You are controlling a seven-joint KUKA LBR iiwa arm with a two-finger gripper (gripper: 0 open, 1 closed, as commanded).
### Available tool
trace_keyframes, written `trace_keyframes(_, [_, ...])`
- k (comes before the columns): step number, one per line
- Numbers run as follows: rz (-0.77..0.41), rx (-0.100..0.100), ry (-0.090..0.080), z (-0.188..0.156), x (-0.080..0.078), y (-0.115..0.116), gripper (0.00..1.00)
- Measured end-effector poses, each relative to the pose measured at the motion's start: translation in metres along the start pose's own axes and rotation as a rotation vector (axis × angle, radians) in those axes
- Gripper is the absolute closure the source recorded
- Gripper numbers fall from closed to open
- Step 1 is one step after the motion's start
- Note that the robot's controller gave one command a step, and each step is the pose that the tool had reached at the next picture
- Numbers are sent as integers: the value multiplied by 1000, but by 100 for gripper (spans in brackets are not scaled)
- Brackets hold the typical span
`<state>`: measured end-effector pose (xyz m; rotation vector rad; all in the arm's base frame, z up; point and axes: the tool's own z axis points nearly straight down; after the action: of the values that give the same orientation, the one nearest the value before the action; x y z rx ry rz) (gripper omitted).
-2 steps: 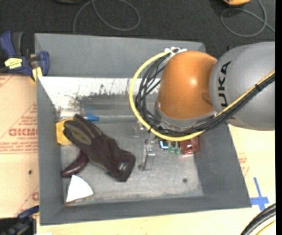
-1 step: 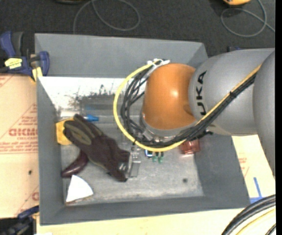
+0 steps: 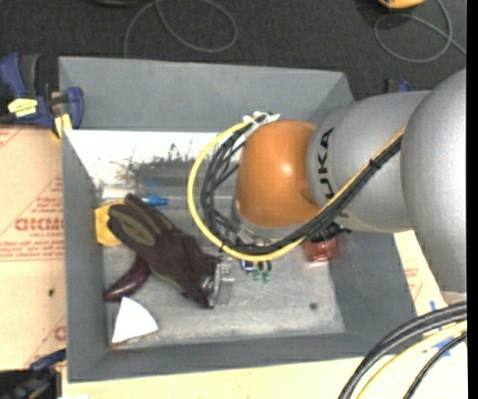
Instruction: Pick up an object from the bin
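Dark maroon glove (image 3: 168, 254), left of centre, sits right at the jaws, can't tell if they're open or pinching, so I'd bite a thick fold and lift straight.

The bin (image 3: 305, 310) is lit evenly from above. A soft sheen is seen on the orange cover (image 3: 276, 173); the arm (image 3: 388, 165) at 3 o'clock is brightly lit, and shadow is cast beneath it.
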<state>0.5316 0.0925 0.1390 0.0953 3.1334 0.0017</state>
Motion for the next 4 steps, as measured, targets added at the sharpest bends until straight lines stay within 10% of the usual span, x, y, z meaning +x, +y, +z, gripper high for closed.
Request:
trace_keyframes(1, [99,-2,1,54,11,1,100])
trace_keyframes(2, [99,-3,1,54,11,1,100])
trace_keyframes(3, [95,-3,-1,-57,18,11,100])
trace_keyframes(4, [96,-3,-1,-57,18,11,100])
